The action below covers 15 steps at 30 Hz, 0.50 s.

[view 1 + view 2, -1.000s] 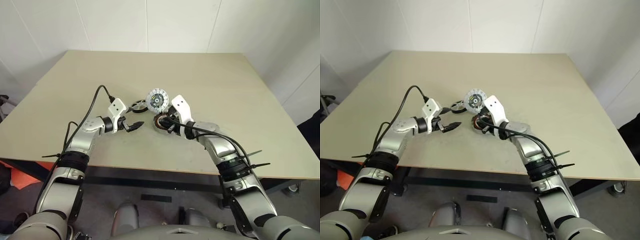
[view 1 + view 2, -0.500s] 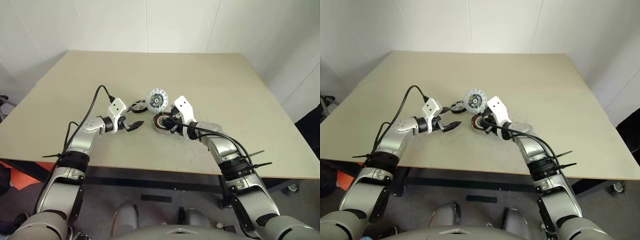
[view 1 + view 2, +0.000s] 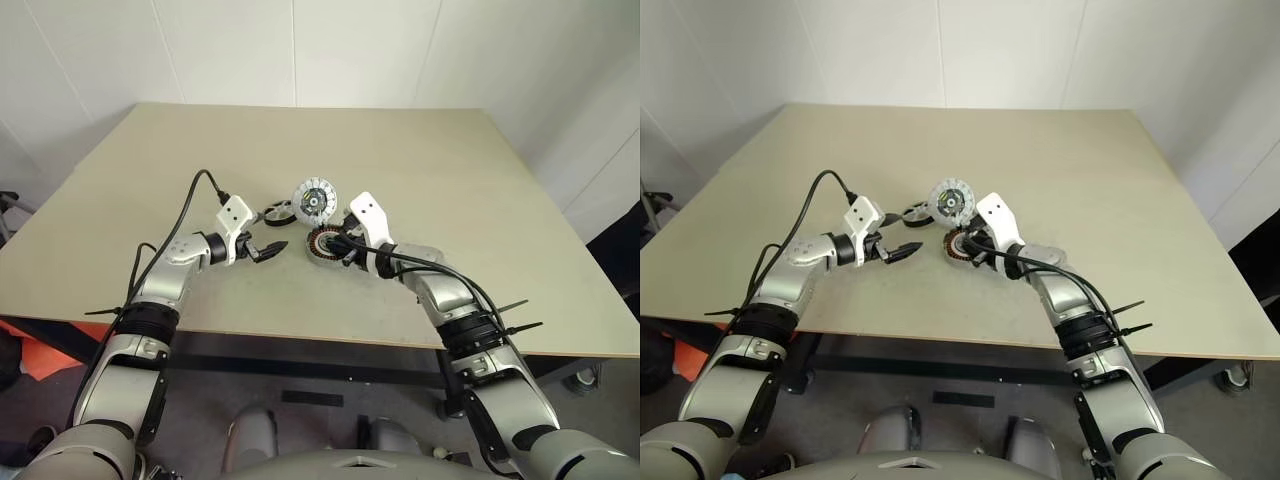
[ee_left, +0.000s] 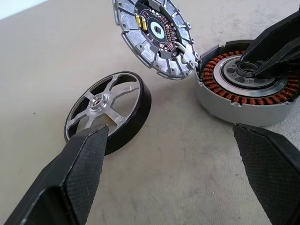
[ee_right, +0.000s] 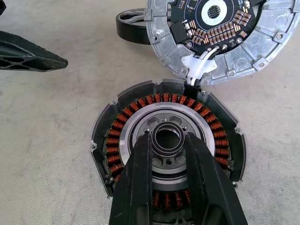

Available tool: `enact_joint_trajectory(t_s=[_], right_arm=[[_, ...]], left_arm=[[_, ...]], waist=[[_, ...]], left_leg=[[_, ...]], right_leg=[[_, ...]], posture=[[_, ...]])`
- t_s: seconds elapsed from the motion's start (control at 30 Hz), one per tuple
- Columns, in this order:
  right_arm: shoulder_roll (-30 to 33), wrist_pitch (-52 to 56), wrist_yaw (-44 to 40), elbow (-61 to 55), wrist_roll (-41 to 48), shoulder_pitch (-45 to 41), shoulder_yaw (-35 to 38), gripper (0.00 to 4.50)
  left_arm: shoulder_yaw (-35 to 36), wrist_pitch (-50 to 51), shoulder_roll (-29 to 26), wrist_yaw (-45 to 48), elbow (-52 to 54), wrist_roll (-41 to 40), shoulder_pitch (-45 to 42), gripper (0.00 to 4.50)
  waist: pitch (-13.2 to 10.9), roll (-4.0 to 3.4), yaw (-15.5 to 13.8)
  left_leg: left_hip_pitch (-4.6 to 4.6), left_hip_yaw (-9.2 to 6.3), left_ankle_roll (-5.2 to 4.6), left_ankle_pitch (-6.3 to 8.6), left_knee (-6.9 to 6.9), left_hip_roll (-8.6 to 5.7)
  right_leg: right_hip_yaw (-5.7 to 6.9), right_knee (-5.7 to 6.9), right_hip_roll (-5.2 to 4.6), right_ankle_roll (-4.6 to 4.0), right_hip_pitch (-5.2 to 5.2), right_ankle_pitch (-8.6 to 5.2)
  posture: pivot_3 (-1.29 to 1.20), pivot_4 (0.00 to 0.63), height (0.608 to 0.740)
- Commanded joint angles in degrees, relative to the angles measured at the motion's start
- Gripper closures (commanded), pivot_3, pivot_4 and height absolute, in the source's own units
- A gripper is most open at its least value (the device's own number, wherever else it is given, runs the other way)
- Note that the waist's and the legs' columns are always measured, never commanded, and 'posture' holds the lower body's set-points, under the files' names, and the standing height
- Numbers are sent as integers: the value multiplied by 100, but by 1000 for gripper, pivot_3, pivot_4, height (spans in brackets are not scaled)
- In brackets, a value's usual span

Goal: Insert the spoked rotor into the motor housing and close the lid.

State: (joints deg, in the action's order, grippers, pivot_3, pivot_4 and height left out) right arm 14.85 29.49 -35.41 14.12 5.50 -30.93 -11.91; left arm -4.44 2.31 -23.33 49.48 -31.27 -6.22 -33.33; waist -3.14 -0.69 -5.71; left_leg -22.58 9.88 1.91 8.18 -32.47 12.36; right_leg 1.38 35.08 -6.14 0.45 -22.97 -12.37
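Under the right tool (image 5: 168,140) lies the motor housing (image 5: 112,140), fingertips at its hub.

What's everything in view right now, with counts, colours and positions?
motor housing: one, silver body with copper-coloured windings, on the table near its middle, open.
lid: one, silver with a dark circuit board inside, tilted up at the housing's far edge, joined to it by white wires.
spoked rotor: one, black rim with silver spokes, tilted on the table to the left of the housing.
small ring: one, dark metal, over the housing's centre.
table: one, beige.
left gripper: black fingers open, near the rotor, holding nothing.
right gripper: black fingers closed on the small ring, over the housing.
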Motion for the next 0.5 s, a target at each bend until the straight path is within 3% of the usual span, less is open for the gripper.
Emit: enact_joint_trajectory(t_s=[0.03, 0.13, 0.33, 0.43, 0.5], right_arm=[[114, 53, -74, -280, -5, 52, 20, 2417], [112, 9, -124, -534, 48, 51, 41, 1465], [28, 133, -142, -760, 242, -130, 234, 1465], [-34, 112, -85, -682, 319, -217, 348, 2115], [-61, 100, -75, -615, 318, -232, 371, 2785]], left_arm=[[46, -116, -24, -39, 91, 25, -122, 0], [39, -125, -17, -45, 78, 32, -126, 0], [26, -150, 11, -57, 26, 50, -153, 0], [19, -164, 36, -69, 1, 65, -164, 0], [23, -181, 49, -76, -17, 77, -170, 0]], waist=[[0, 0, -3], [0, 0, -3], [0, 0, 3], [0, 0, 4], [0, 0, 4]], left_leg=[[0, 0, 0, 0, 0, 0], [-1, 0, -1, 0, 1, 0], [-2, 0, -1, 0, 2, 2], [-2, 0, 0, 0, 2, 1], [-2, 0, -1, 0, 2, 0]], right_leg=[[0, 0, 0, 0, 0, 0], [0, -1, 0, 0, -1, 0], [1, -1, 1, 0, -4, 0], [0, -1, 1, 0, -5, 0], [0, -1, 1, 0, -4, 0]], posture=[[0, 0, 740], [0, 0, 740], [0, 0, 740], [0, 0, 740], [0, 0, 740]])
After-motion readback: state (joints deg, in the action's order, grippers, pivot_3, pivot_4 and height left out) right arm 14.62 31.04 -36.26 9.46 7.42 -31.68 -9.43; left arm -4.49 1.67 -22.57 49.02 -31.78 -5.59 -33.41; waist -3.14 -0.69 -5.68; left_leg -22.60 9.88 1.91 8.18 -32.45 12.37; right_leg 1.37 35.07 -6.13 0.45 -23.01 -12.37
